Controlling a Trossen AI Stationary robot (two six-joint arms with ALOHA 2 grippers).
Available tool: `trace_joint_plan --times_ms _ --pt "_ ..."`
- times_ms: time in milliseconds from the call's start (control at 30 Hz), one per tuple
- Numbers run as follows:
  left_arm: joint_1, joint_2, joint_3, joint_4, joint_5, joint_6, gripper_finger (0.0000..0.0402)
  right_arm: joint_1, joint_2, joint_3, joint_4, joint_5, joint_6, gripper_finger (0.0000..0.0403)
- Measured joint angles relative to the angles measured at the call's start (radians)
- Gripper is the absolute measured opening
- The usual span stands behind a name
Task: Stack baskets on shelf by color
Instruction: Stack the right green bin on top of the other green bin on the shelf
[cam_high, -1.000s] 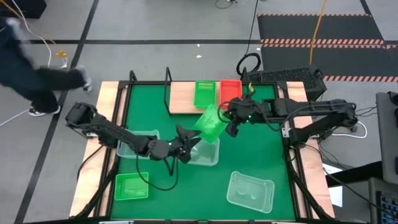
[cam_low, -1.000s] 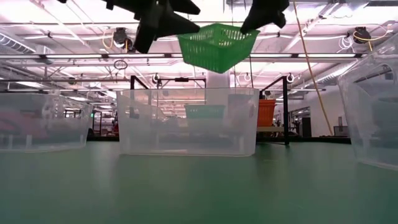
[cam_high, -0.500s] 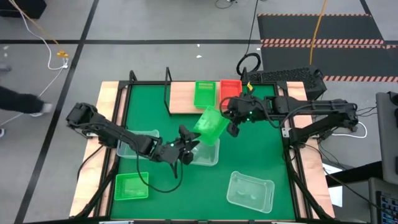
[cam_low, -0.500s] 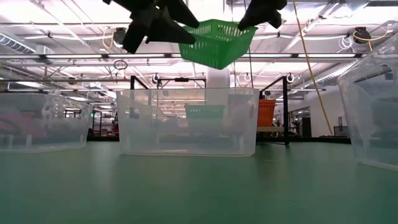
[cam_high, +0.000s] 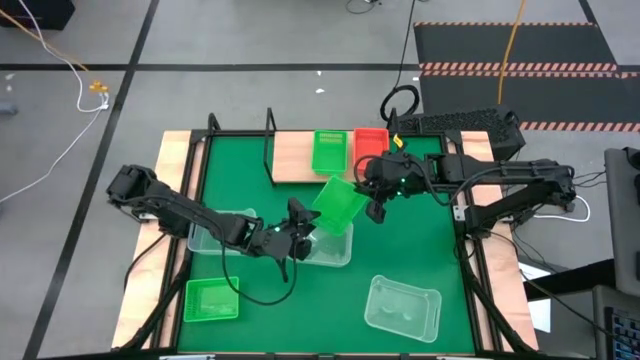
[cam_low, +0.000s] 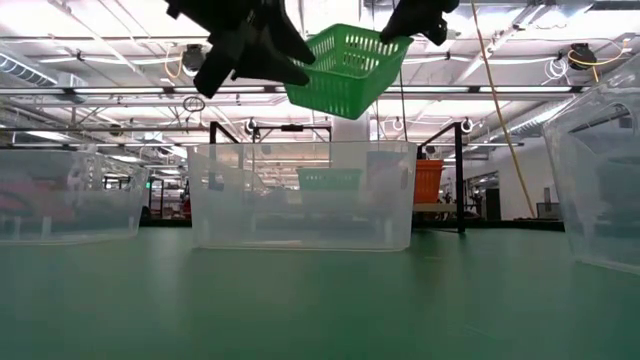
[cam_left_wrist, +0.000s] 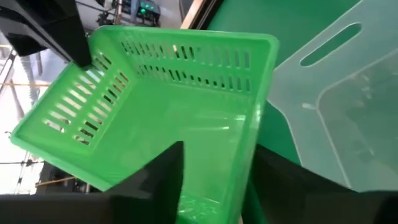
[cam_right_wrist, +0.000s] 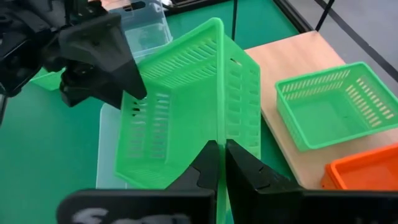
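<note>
Right pincer (cam_high: 375, 196) clamps the tilted green basket's (cam_high: 338, 203) wall in midair; left pincer (cam_high: 305, 222), fingers apart, straddles its opposite rim.

slatted green basket (cam_high: 338, 203) (bright), red basket (cam_high: 371, 142), green mat (cam_high: 420, 250), clear bin (cam_high: 403, 306)

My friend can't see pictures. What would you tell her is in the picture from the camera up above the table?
Two dark robot arms hold a tilted green basket in the air over the green table, the right gripper pinching one wall and the left gripper straddling the opposite wall. Below sits a clear basket; green and red baskets already rest on the wooden shelf.
</note>
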Motion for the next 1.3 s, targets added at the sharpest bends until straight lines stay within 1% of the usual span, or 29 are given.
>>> trace_joint_plan --times_ms 67,167,200,333,433,533,600,633,700,767,833,867,900,933,1033,1100,1200,1300 --pt "0.000 0.000 0.000 -0.002 0.017 0.005 0.0118 0.000 0.000 0.000 0.001 0.000 -0.001 0.0005" --pt "0.000 0.000 0.000 -0.006 0.051 0.031 0.0034 0.000 0.000 0.000 0.001 0.000 -0.005 0.0005" --pt "0.000 0.000 0.000 -0.007 0.064 0.034 0.0019 0.000 0.000 0.000 0.003 -0.001 -0.007 0.0005" --pt "0.003 0.000 0.000 -0.009 0.069 0.034 0.0017 0.000 0.000 0.000 0.015 -0.002 -0.010 0.0005" --pt "0.002 0.000 0.000 -0.007 0.066 0.021 0.0009 0.002 0.000 0.000 0.026 -0.021 -0.053 0.0012" --pt "0.002 -0.008 0.003 -0.005 0.071 -0.021 0.0009 0.015 -0.015 0.001 -0.001 -0.045 -0.156 0.0038" --pt "0.002 -0.010 0.016 0.000 0.072 -0.063 0.0009 0.026 -0.039 0.002 -0.028 -0.028 -0.218 0.0062" --pt "0.002 -0.010 0.022 0.000 0.071 -0.079 0.0008 0.032 -0.053 0.002 -0.036 -0.005 -0.239 0.0075" --pt "0.003 -0.010 0.035 -0.009 0.055 -0.118 0.0008 0.046 -0.089 0.001 -0.042 0.081 -0.272 0.0100" --pt "0.006 -0.013 0.050 -0.028 0.023 -0.167 0.0008 0.062 -0.131 0.001 -0.041 0.192 -0.314 0.0123" --pt "0.011 -0.013 0.064 -0.045 0.006 -0.208 0.0008 0.075 -0.174 0.001 -0.002 0.303 -0.342 0.0141" --pt "0.014 -0.013 0.067 -0.052 0.010 -0.233 0.0008 0.080 -0.190 0.001 0.013 0.342 -0.342 0.0148" --pt "0.021 -0.013 0.068 -0.053 0.009 -0.257 0.0008 0.086 -0.202 0.001 0.028 0.347 -0.330 0.0154" --pt "0.025 -0.012 0.072 -0.054 0.013 -0.278 0.0007 0.092 -0.206 0.001 0.050 0.323 -0.312 0.0158" --pt "0.048 -0.012 0.080 -0.042 0.015 -0.332 0.0007 0.115 -0.170 -0.004 0.114 0.132 -0.289 0.0163" --pt "0.068 -0.012 0.080 -0.043 0.048 -0.354 0.0008 0.137 -0.121 -0.028 0.167 0.054 -0.308 0.0163" --pt "0.095 -0.012 0.080 -0.048 0.094 -0.411 0.0009 0.158 -0.021 -0.058 0.204 0.032 -0.351 0.0162" --pt "0.109 -0.012 0.080 -0.058 0.097 -0.443 0.0007 0.161 0.068 -0.058 0.210 0.031 -0.397 0.0162"
